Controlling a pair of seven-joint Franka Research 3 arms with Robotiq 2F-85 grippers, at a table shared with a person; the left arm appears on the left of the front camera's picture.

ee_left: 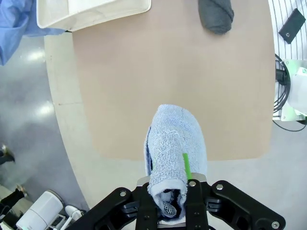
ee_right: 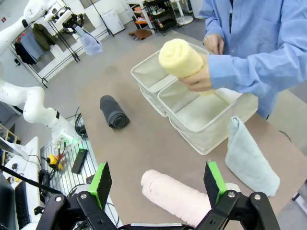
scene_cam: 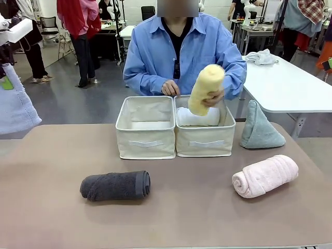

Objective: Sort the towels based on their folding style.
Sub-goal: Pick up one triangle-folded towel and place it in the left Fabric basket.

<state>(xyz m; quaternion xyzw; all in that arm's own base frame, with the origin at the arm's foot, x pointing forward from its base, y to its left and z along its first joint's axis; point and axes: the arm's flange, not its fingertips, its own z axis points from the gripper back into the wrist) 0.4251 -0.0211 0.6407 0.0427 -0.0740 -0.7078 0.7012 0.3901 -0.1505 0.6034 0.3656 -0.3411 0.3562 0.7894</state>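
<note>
Gripping a nubby lavender-blue terry towel point(ee_left: 175, 143) tight, the left gripper point(ee_left: 173, 203) holds it clear of the table point(ee_left: 168, 72).
A person's hand point(scene_cam: 212, 97) holds the plump yellow roll point(scene_cam: 206, 85) over a beige fabric bin point(scene_cam: 205, 141); the right gripper point(ee_right: 158, 177) gapes wide, empty, above the pink roll point(ee_right: 175, 196).

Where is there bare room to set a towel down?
Bare tabletop between the dark grey roll and pink roll, and left of the left bin. Crowded around the right bin: white roll inside, grey-green cone beside it.
</note>
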